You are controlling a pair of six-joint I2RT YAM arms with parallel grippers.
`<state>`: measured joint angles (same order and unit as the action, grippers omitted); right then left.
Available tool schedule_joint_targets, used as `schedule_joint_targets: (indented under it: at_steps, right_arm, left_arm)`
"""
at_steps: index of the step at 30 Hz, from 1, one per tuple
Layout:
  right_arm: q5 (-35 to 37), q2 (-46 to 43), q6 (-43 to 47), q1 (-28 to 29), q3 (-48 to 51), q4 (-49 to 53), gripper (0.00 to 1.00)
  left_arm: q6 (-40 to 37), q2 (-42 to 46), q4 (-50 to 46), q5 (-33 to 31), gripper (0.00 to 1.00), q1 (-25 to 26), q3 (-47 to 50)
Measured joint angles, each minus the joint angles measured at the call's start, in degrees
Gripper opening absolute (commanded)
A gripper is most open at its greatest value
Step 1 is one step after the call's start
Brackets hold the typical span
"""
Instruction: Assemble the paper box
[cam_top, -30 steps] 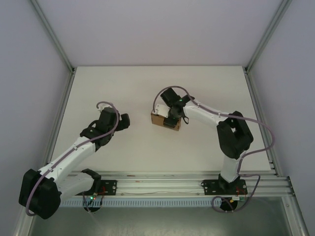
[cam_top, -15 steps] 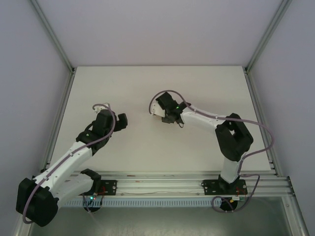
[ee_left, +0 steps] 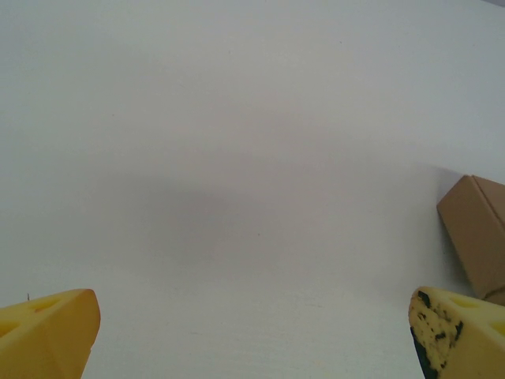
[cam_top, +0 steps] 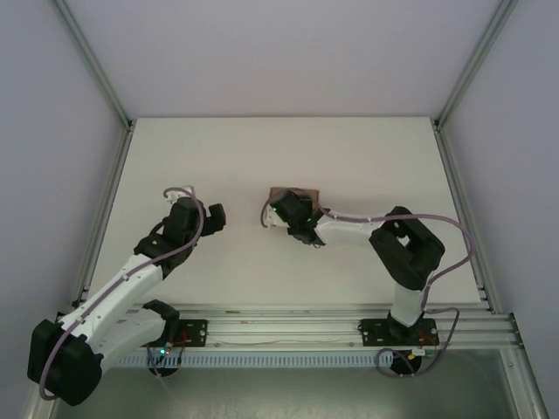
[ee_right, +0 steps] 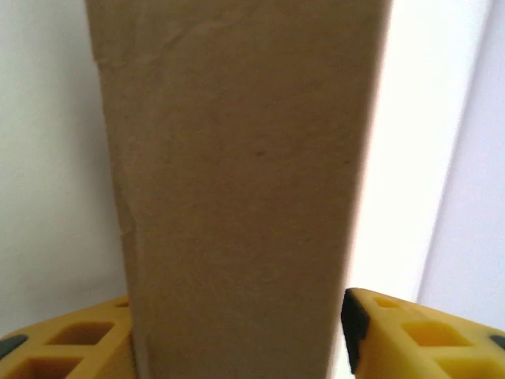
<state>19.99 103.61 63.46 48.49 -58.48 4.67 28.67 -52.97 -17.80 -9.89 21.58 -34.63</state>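
Right pincer (cam_top: 292, 202), from above, sat clamped on the paper box (cam_top: 295, 191) near the middle of the bench (cam_top: 367, 157), left pincer (cam_top: 215, 216) spread empty to its left; the left wrist caught the box (ee_left: 476, 229) at right; the right wrist showed its wall (ee_right: 237, 158) between both fingers (ee_right: 410, 339), likely folded shut, needing only letting go next.

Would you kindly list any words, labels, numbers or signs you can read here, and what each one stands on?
There is no readable text. The paper box is plain brown cardboard on the faces that show, and the white table carries no print.
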Motion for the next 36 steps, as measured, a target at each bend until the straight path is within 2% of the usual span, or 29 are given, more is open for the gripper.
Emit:
schedule_joint_targets:
  at_steps: [4, 6, 12, 17, 19, 21, 24, 28, 32, 36]
  right_arm:
    - [-0.7, -2.0, -3.1, 0.7, 2.7, 3.3, 0.85]
    - [-1.9, -4.7, -5.3, 0.9, 3.2, 5.6, 0.99]
    - [-8.7, -16.4, -11.8, 1.0, 3.4, 12.9, 1.00]
    - [-14.6, -28.4, -18.9, -0.9, 7.0, 12.0, 1.00]
    - [-17.4, -32.6, -24.2, -5.4, 8.9, 9.7, 1.00]
    - [-19.0, -34.9, -31.5, -13.2, 11.0, 5.4, 1.00]
    - [-18.9, -38.6, -43.2, -25.5, 16.3, -2.0, 1.00]
    - [-18.1, -40.7, -54.9, -37.1, 23.3, -10.2, 1.00]
    - [-16.5, -36.9, -61.0, -43.2, 31.1, -22.6, 1.00]
    - [-15.2, -31.1, -61.8, -44.7, 35.6, -30.2, 1.00]
  left_arm:
    - [0.0, 0.6, 0.0, 0.0, 1.00, 0.0, 0.0]
    - [0.0, 0.7, 0.1, 0.2, 1.00, 0.0, 0.0]
    - [0.0, 0.7, 0.1, 0.5, 1.00, 0.0, 0.0]
    - [-0.1, 0.7, 0.3, -0.5, 1.00, -0.2, 0.0]
    - [-0.5, 0.0, 1.7, -1.4, 1.00, -1.3, 0.0]
    - [-1.4, -1.8, 4.4, -1.7, 1.00, -4.0, 0.0]
    - [-2.9, -6.3, 9.4, -0.8, 1.00, -10.5, 0.0]
    - [-5.9, -13.1, 16.7, -1.0, 1.00, -19.5, 0.3]
    - [-10.6, -17.2, 28.0, -2.8, 1.00, -22.5, 4.2]
    - [-13.4, -21.4, 40.4, -3.9, 1.00, -23.5, 9.7]
